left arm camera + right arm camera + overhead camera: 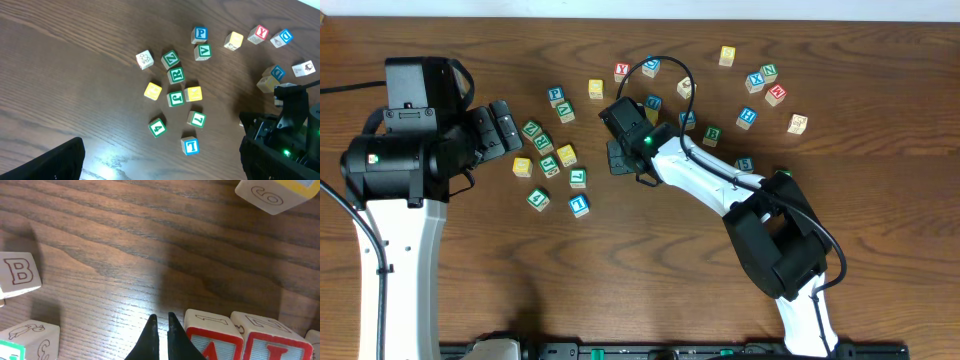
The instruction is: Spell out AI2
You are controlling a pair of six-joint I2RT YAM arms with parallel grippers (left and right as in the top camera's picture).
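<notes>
In the right wrist view a red-framed "A" cube (212,335) and a red-framed "I" cube (272,340) stand side by side at the bottom edge. My right gripper (160,322) is shut and empty, its tips on the wood just left of the "A" cube. From overhead the right gripper (620,160) hides both cubes. I cannot pick out the "2" cube among the scattered blue-framed ones. My left gripper (512,127) hangs open at the left with nothing between its fingers; seen from its wrist, the left gripper (160,167) faces bare wood near a blue "L" cube (191,146).
Several green and yellow cubes (545,145) lie between the arms. More cubes (765,85) are scattered at the back right. A "B" cube (20,272) lies left of the right gripper. A black cable (665,62) loops over the right wrist.
</notes>
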